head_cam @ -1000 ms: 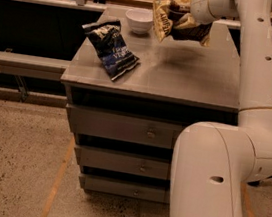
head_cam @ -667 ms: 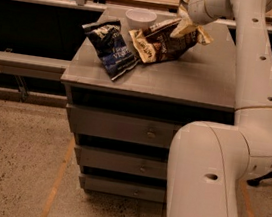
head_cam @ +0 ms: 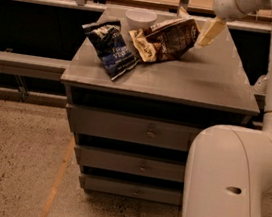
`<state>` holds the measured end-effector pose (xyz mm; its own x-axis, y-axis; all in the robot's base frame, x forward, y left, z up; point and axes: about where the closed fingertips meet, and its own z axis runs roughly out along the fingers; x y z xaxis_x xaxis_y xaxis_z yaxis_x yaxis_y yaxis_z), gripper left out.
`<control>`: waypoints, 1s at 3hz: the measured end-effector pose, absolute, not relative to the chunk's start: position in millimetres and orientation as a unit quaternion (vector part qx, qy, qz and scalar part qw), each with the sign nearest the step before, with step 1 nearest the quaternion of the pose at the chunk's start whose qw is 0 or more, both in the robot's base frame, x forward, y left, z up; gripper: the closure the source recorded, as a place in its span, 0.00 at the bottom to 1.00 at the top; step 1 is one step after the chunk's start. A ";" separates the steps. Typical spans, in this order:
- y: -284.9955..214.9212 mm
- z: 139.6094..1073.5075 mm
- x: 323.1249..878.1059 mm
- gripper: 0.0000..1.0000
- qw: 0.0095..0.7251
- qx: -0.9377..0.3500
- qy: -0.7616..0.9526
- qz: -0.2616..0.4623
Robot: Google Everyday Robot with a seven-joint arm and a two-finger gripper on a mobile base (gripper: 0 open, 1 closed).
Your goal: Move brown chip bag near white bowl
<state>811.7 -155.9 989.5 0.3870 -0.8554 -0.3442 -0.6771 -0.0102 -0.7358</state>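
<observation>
The brown chip bag (head_cam: 166, 39) lies on the grey cabinet top (head_cam: 201, 77), its tan-yellow end pointing left and touching or almost touching the white bowl (head_cam: 140, 17) at the back. My gripper (head_cam: 196, 22) is at the bag's upper right end. One pale finger (head_cam: 210, 32) shows to the right of the bag and the other peeks out behind its top edge, so the jaws stand spread. The bag rests on the surface.
A dark blue-black chip bag (head_cam: 111, 49) lies at the left of the cabinet top, next to the brown bag. The cabinet has several drawers (head_cam: 133, 128) below. My white arm (head_cam: 231, 184) fills the right side. Shelving runs behind.
The brown bag has come down from the air to lie on the cabinet top beside the bowl. The gripper's fingers have spread at the bag's right end.
</observation>
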 end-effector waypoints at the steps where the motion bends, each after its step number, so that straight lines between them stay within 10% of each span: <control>1: -218.0 1005.9 767.8 0.00 0.421 -0.682 0.591 -0.094; 3: -275.4 1015.9 734.3 0.00 0.404 -0.641 0.645 -0.095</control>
